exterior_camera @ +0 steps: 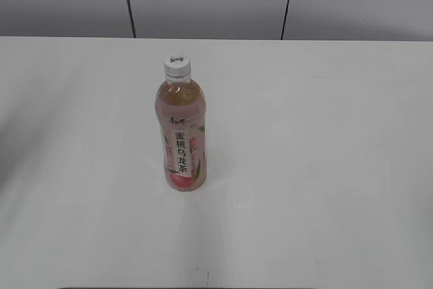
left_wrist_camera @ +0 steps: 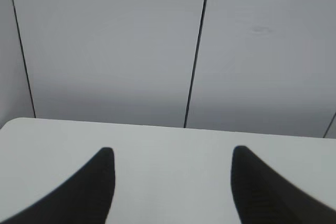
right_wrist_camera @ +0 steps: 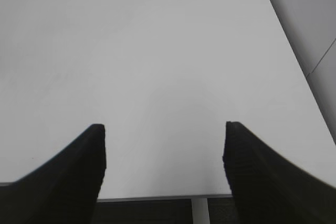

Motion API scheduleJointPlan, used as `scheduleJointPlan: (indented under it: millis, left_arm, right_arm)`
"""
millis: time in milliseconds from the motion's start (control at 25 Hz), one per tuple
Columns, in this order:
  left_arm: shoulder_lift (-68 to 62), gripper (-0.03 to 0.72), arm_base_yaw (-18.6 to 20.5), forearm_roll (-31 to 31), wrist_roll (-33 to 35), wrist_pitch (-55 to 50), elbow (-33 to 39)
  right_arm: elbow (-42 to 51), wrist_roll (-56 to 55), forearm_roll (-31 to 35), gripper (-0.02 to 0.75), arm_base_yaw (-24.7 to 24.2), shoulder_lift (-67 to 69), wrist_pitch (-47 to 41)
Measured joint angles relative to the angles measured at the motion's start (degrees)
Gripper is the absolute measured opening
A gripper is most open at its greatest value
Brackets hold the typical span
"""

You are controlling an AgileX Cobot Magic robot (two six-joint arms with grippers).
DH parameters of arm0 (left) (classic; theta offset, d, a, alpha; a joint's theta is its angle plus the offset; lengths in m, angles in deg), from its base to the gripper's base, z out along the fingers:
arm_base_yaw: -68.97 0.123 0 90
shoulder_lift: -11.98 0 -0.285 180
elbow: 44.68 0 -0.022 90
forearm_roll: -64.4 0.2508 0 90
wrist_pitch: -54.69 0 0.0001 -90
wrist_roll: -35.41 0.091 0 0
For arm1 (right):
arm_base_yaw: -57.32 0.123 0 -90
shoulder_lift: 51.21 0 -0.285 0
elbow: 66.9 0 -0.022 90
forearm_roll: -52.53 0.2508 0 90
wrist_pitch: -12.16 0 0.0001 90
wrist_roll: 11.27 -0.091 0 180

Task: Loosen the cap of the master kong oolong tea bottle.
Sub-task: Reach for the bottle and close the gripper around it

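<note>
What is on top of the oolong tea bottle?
A white ribbed cap sits on the neck of the oolong tea bottle, with a small dark mark on its top. The cap covers the bottle mouth, so that is hidden.

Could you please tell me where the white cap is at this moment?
In the exterior view, the cap sits on the upright tea bottle, slightly left of the table's centre; neither wrist view shows it.

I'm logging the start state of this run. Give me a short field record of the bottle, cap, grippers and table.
bottle: oolong tea bottle, upright, alone near the table's middle
cap: white cap, on the neck
left gripper: left gripper open, holding nothing, bottle not in its view
right gripper: right gripper open, holding nothing, over bare table
surface: white table
</note>
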Motion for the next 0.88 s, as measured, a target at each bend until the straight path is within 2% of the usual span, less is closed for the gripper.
scheduleJointPlan:
  millis: [80,320,600,880]
  left_arm:
    - [-3.5,0.433,-0.8,1.1,0.0,2.8,0.0]
    - [-13.5,0.433,-6.7,2.4,0.0,12.6,0.0]
    - [-25.0,0.433,-11.8,3.9,0.0,19.9,0.0]
    - [-33.6,0.433,-13.2,4.2,-0.3,26.9,0.0]
  right_arm:
    - [0.0,0.0,0.0,0.531,0.0,0.0,0.0]
    - [0.0,0.0,0.0,0.531,0.0,0.0,0.0]
    - [0.0,0.0,0.0,0.531,0.0,0.0,0.0]
    - [0.0,0.0,0.0,0.531,0.0,0.0,0.0]
